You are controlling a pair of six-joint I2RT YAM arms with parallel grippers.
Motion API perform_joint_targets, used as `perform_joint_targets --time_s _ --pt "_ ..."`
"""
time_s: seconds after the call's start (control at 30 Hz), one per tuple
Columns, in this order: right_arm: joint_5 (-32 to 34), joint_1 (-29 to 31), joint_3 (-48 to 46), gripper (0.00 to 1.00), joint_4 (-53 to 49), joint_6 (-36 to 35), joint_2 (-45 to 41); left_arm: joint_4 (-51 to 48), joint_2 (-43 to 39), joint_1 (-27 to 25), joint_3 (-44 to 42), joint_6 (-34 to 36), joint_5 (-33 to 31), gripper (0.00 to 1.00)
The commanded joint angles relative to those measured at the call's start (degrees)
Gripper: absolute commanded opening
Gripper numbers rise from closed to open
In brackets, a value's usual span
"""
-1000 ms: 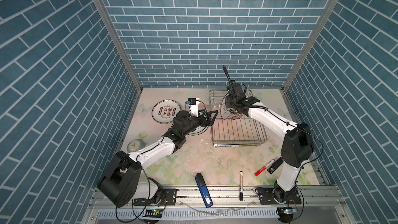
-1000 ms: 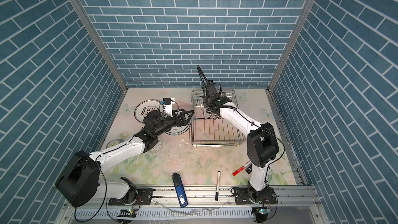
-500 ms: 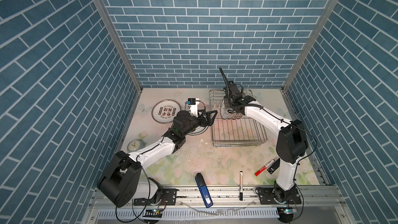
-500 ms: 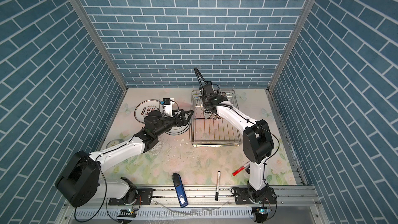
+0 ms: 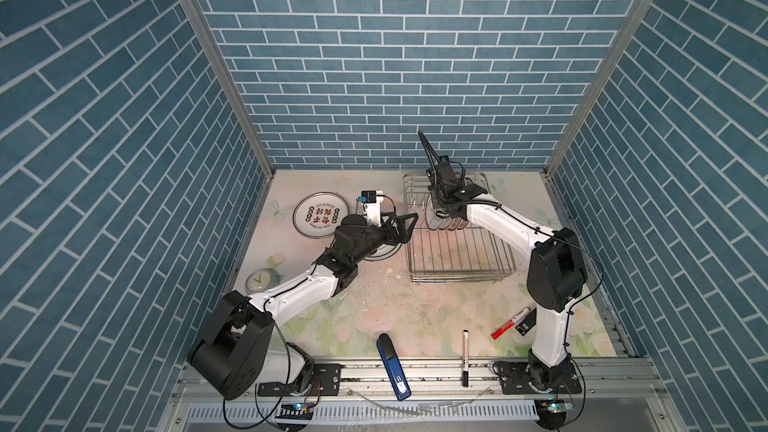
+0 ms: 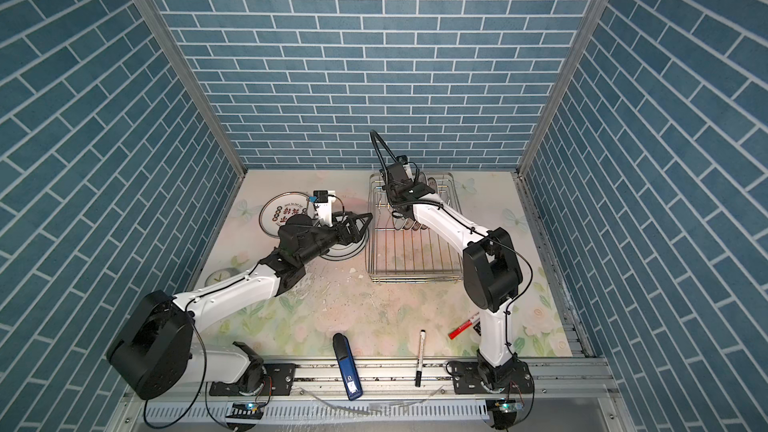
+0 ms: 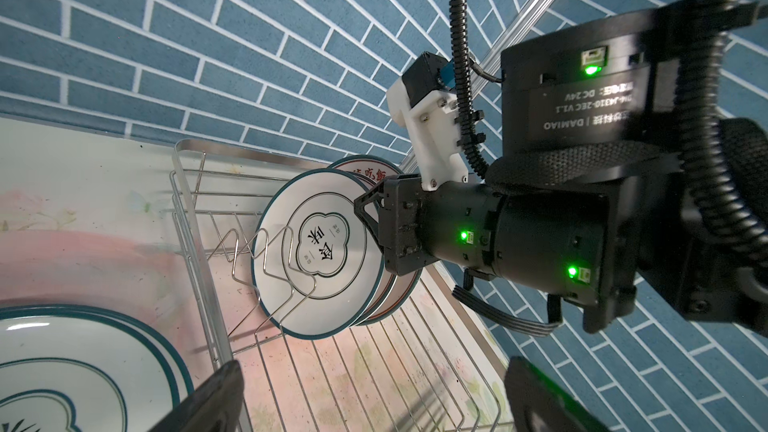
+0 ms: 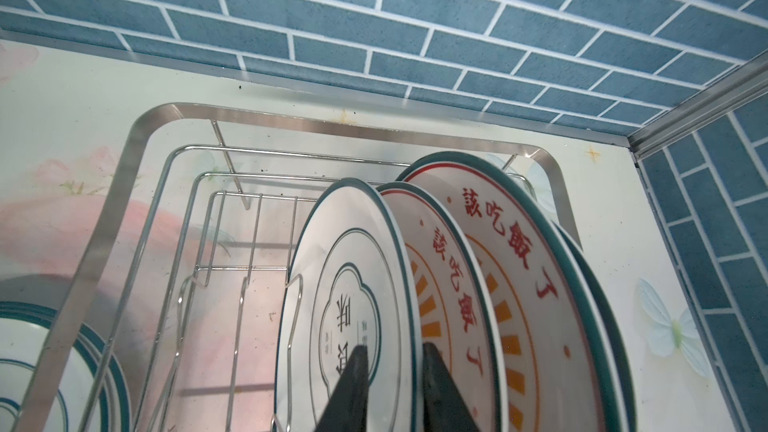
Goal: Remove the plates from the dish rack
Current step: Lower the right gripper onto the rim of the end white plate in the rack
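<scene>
The dish rack [image 5: 457,259] [image 8: 137,160] stands at the back right, with several plates [image 5: 451,222] upright among its prongs. My right gripper [image 8: 395,347] reaches down over the front plate [image 8: 353,284], the one with a quatrefoil emblem. One finger lies on its face and the other behind its rim, against a sunburst plate [image 8: 440,284]. I cannot make out whether they press on it. My left gripper [image 5: 411,226] [image 7: 374,405] hangs open and empty beside the rack's left side, above a plate [image 7: 62,367] lying on the table. A plate with red characters [image 5: 320,216] lies flat further left.
A small clock [image 5: 258,280] sits by the left wall. Near the front edge lie a blue device [image 5: 392,367], a black marker [image 5: 465,357] and a red marker [image 5: 510,322]. Brick walls close in three sides.
My right gripper's jaws have narrowed around the front plate's rim, and its wrist has shifted a little to the left. The left arm has stayed where it was, open.
</scene>
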Motion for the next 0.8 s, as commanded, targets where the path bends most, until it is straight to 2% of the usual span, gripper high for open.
perform_joint_targets --time_s 0.0,0.17,0.3,0.77 --pt "1.4 0.3 2.6 0.24 0.1 2.8 1.3 -1.0 -0.8 -0.2 -0.5 1.2 -0.1 1.0" --pt "2.8 0.2 2.9 0.21 -0.1 3.1 2.0 0.2 -0.8 -0.2 -1.9 0.8 -0.4 1.0" --pt "2.9 0.2 3.2 0.13 -0.5 3.2 2.1 0.9 -0.6 -0.2 -2.3 0.7 -0.4 1.0" --pt "2.5 -0.3 2.3 0.2 -0.9 4.3 1.9 0.8 -2.1 -0.2 -4.0 0.7 -1.3 1.0"
